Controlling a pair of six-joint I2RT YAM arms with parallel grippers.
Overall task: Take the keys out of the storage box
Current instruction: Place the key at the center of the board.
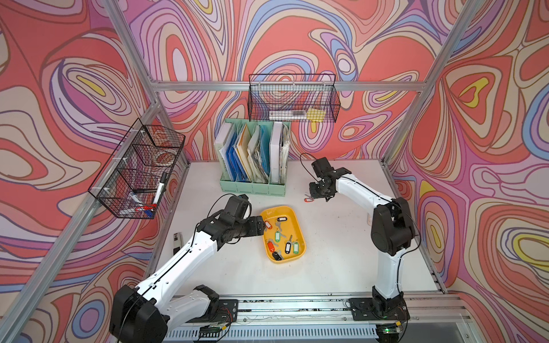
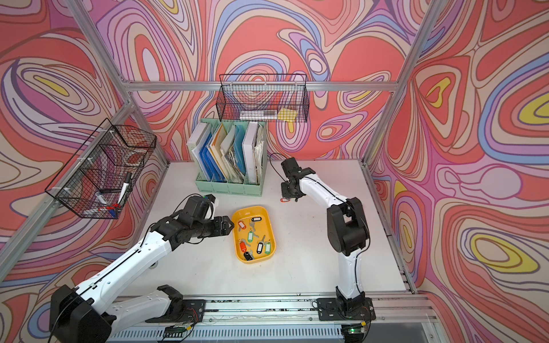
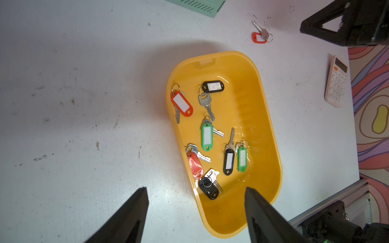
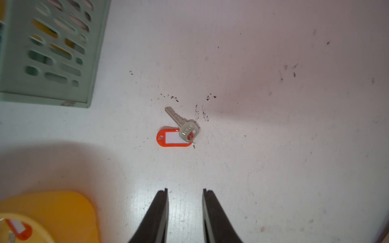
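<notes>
Keys [image 3: 207, 136]: seven in the storage box [image 3: 263, 117], one red-tagged key [image 4: 174, 136] out on the table [image 4: 273, 147]. Left gripper [image 3: 195, 188] and right gripper [image 4: 185, 190] both gape empty. They lie crowded; left might snag two.

Nothing here reads clearly. The loose key [image 4: 187, 130] lying on the table [image 4: 273, 147], beyond the yellow storage box [image 3: 260, 105], has lettering stamped into its head, too blurred to make out. Its red tag [image 4: 171, 137] shows a plain white insert, as do most of the tags [image 3: 181, 104] on the keys [image 3: 207, 106] in the box. The calculator [image 3: 336, 81] toward the table's right side carries button marks too small to read.
</notes>
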